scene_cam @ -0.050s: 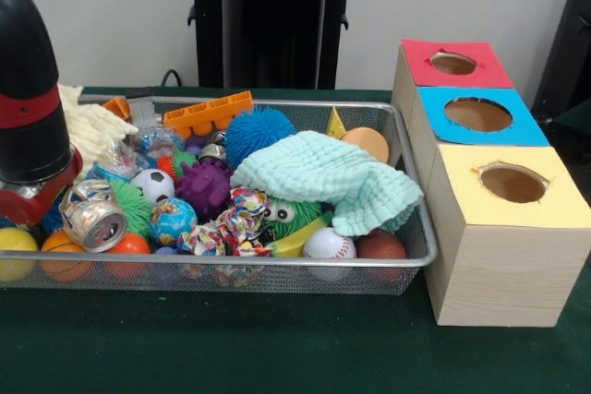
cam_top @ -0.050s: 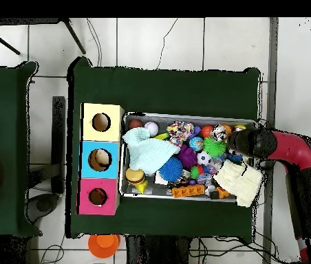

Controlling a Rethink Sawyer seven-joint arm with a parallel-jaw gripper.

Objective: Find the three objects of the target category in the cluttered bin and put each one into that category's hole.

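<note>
A wire mesh bin (scene_cam @ -0.050s: 420, 256) holds a heap of toys. Among them are a baseball (scene_cam @ -0.050s: 329, 244), a small soccer ball (scene_cam @ -0.050s: 152, 185), a globe-printed ball (scene_cam @ -0.050s: 172, 219), a purple spiky ball (scene_cam @ -0.050s: 204, 187) and a blue spiky ball (scene_cam @ -0.050s: 259, 132). A teal cloth (scene_cam @ -0.050s: 323, 175) covers the bin's right half. To the right stand three boxes with round holes: red (scene_cam @ -0.050s: 454, 64), blue (scene_cam @ -0.050s: 478, 115) and yellow (scene_cam @ -0.050s: 512, 183). My gripper (scene_cam @ -0.050s: 28, 198) hangs low over the bin's left end, beside a crushed silver can (scene_cam @ -0.050s: 93, 216). The overhead view shows my gripper (cam_top @ -0.050s: 245, 144) over the bin's right end.
An orange toy block (scene_cam @ -0.050s: 208, 113), a cream crinkled cloth (scene_cam @ -0.050s: 88, 125), a green googly-eyed toy (scene_cam @ -0.050s: 291, 214), orange balls (scene_cam @ -0.050s: 129, 246) and a brown ball (scene_cam @ -0.050s: 381, 246) also lie in the bin. Green cloth covers the table (scene_cam @ -0.050s: 277, 348). An orange bowl (cam_top @ -0.050s: 104, 243) sits on the floor.
</note>
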